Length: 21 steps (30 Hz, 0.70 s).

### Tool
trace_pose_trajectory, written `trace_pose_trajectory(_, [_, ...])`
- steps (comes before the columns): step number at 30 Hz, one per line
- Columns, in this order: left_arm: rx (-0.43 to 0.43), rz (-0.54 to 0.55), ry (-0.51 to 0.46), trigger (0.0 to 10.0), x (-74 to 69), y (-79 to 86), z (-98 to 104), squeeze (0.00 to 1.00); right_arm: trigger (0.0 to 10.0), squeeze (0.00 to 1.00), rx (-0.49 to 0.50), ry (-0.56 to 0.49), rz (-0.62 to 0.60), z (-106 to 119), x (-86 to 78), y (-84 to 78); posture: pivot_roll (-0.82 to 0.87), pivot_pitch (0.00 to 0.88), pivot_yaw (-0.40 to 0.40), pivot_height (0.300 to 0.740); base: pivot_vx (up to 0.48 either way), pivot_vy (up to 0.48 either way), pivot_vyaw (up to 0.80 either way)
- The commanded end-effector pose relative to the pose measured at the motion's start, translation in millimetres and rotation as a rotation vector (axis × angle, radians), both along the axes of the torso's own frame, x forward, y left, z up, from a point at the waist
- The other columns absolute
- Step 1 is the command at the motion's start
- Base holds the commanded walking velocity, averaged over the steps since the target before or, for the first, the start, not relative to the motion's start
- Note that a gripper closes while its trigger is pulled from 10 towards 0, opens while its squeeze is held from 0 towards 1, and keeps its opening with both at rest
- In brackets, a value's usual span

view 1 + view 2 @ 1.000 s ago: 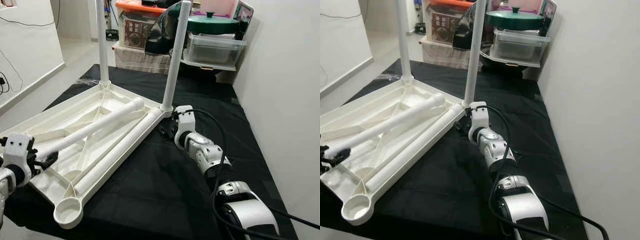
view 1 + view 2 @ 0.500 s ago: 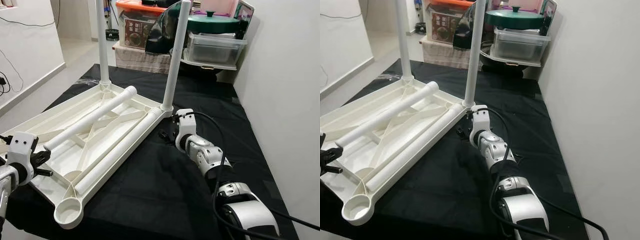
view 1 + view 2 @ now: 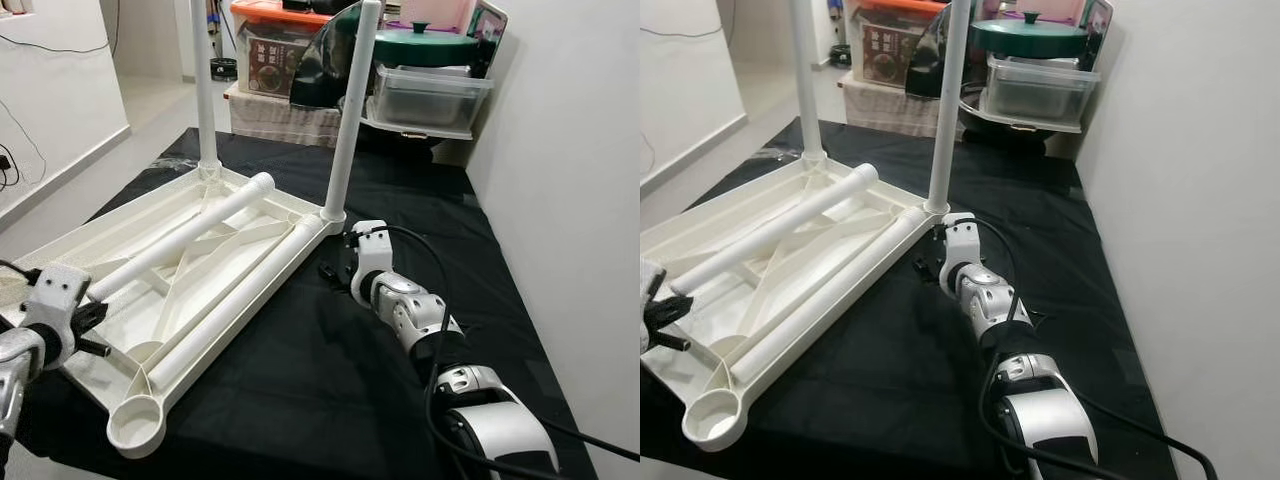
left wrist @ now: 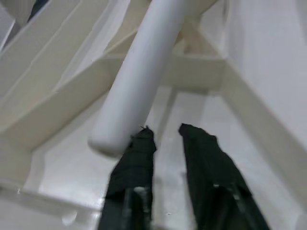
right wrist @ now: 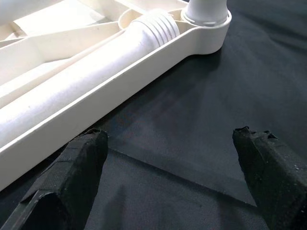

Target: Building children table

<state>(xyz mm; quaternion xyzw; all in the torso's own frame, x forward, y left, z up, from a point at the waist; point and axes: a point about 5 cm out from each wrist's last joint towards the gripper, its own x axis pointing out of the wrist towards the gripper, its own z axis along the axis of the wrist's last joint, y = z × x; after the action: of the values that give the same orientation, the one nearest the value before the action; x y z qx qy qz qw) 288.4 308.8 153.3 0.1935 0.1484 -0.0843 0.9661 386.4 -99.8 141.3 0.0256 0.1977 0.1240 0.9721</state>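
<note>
Our left gripper [image 4: 165, 139], fingers apart and empty, sits right at the near end of the loose leg [image 3: 180, 237], which runs away from it; our right gripper [image 5: 172, 158], wide open, is farther off

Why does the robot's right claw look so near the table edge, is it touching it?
Apart. The right wrist view shows the right gripper spread wide open, with black cloth plainly between its fingertips and the upside-down table's rim.

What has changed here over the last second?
The left gripper let go of the loose table leg, which now lies inside the upturned tabletop, and drew back from its end. The right gripper backed slightly off the corner. The two standing legs stayed put.
</note>
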Motion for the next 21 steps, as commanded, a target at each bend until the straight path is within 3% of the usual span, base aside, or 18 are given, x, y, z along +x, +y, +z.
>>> trace_pose_trajectory(1, [0.039,-0.062,-0.043,10.0,-1.4,-9.4,9,1.00,10.0,1.00,0.029,0.027,-0.022,-6,-2.0,-2.2,0.08,0.000,-0.085,0.740,0.000,0.000,0.00])
trace_pose_trajectory(4, [0.040,-0.071,-0.097,10.0,0.0,-15.6,18,1.00,10.0,1.00,0.039,0.012,-0.022,-4,-1.5,-1.8,0.08,0.000,-0.085,0.740,0.000,0.000,0.00])
trace_pose_trajectory(5, [0.039,-0.095,-0.178,10.0,0.7,-24.2,31,1.00,10.0,1.00,0.048,-0.012,-0.027,-1,-0.9,-1.7,0.08,0.000,-0.086,0.740,0.000,0.000,0.00])
trace_pose_trajectory(7, [0.039,-0.095,-0.178,10.0,0.7,-24.2,31,1.00,10.0,1.00,0.048,-0.012,-0.027,-1,-0.9,-1.7,0.08,0.000,-0.086,0.740,0.000,0.000,0.00])
trace_pose_trajectory(8, [0.044,-0.126,-0.278,10.0,0.5,-34.8,47,1.00,10.0,1.00,0.053,-0.048,-0.042,2,-0.3,-2.0,0.09,0.000,-0.087,0.740,0.000,0.000,0.00])
trace_pose_trajectory(9, [0.044,-0.126,-0.278,10.0,0.5,-34.8,47,1.00,10.0,1.00,0.053,-0.048,-0.042,2,-0.3,-2.0,0.09,0.000,-0.087,0.740,0.000,0.000,0.00])
trace_pose_trajectory(10, [0.045,-0.151,-0.384,10.0,-0.9,-45.7,66,1.00,10.0,1.00,0.046,-0.087,-0.055,5,0.1,-2.6,0.09,0.000,-0.090,0.740,0.000,0.000,0.00])
trace_pose_trajectory(11, [0.045,-0.151,-0.384,10.0,-0.9,-45.7,66,1.00,10.0,1.00,0.046,-0.087,-0.055,5,0.1,-2.6,0.09,0.000,-0.090,0.740,0.000,0.000,0.00])
trace_pose_trajectory(14, [0.037,-0.132,-0.582,10.0,-8.6,-60.9,97,1.00,10.0,1.00,0.043,-0.171,-0.072,11,-1.6,1.9,0.10,0.000,-0.095,0.740,0.000,0.000,0.00])
trace_pose_trajectory(17, [0.016,-0.052,-0.614,10.0,-12.9,-56.8,96,1.00,10.0,1.00,0.048,-0.216,-0.073,14,-3.4,5.3,0.10,0.000,-0.095,0.740,0.000,0.000,0.00])
trace_pose_trajectory(20, [0.016,-0.052,-0.614,10.0,-12.9,-56.8,96,1.00,10.0,1.00,0.048,-0.216,-0.073,14,-3.4,5.3,0.10,0.000,-0.095,0.740,0.000,0.000,0.00])
trace_pose_trajectory(21, [0.006,0.009,-0.583,10.0,-15.2,-51.3,87,1.00,10.0,1.00,0.043,-0.234,-0.091,16,-3.4,4.3,0.10,0.000,-0.091,0.740,0.000,0.000,0.00])
